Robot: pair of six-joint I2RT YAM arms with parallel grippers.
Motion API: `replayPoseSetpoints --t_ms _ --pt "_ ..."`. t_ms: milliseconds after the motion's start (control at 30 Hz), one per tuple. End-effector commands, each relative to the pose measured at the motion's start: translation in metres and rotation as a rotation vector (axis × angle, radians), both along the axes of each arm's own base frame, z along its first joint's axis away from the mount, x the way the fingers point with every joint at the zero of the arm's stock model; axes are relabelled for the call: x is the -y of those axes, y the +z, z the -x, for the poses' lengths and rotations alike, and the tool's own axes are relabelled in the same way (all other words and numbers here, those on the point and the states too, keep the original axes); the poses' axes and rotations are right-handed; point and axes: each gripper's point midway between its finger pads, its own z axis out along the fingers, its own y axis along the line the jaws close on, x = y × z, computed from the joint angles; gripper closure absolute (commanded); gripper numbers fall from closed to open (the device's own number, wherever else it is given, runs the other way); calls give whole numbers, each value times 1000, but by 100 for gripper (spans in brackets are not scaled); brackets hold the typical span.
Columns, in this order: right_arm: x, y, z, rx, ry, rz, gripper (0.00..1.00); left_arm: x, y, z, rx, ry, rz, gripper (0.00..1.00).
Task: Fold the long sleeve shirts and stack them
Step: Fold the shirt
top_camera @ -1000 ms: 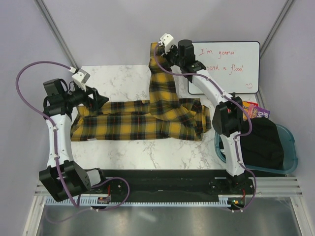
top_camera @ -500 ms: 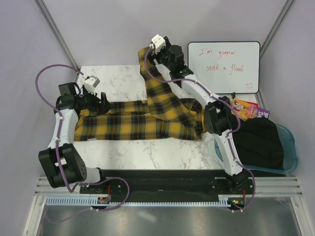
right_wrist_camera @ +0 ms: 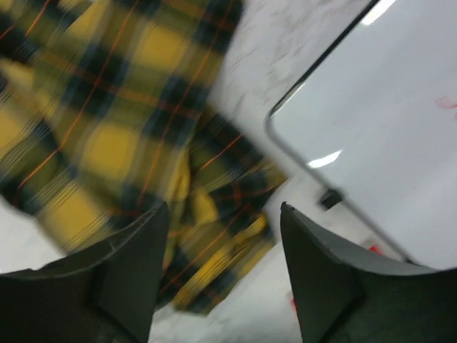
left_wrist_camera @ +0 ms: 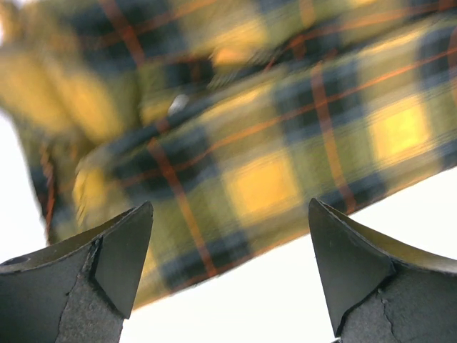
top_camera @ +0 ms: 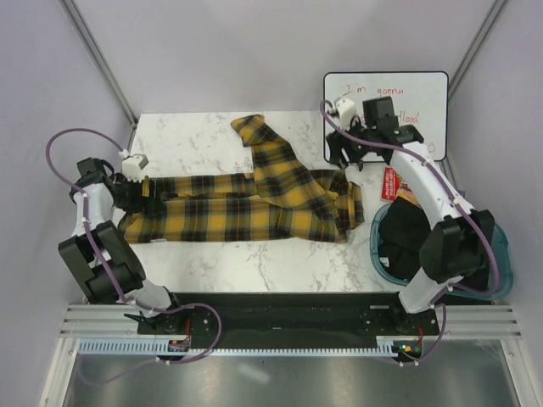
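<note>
Shirt (top_camera: pixel 254 208) lies flat along worktop (top_camera: pixel 204 136), long axis left-right; left gripper (top_camera: pixel 151 190) released, empty over its left end, right gripper (top_camera: pixel 349 158) released, empty just past its right end.

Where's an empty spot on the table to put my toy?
Two bare patches: the near strip of table in front of the shirt, and the far left corner beside its sleeve. The right side is crowded by the whiteboard and bin.
</note>
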Motion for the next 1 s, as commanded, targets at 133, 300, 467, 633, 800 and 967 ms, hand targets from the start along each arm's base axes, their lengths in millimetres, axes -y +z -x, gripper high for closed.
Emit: replayPoseSetpoints --t_ms 133,300,467,633,800,967 --pt "5 -147 178 -715 109 36 41 -69 -26 44 -156 39 -93 3" --pt "18 -173 193 -767 80 82 40 -89 -38 63 -202 46 -134 1" --pt "24 -181 197 -767 51 101 37 -98 -46 73 -222 83 -119 1" --pt "27 -196 208 -795 58 111 37 -101 -53 79 -234 92 -101 1" --pt "24 -196 206 -789 68 95 40 -92 -59 80 -231 79 -58 1" --pt "21 -195 205 -785 93 84 47 -87 -71 84 -257 72 -28 1"
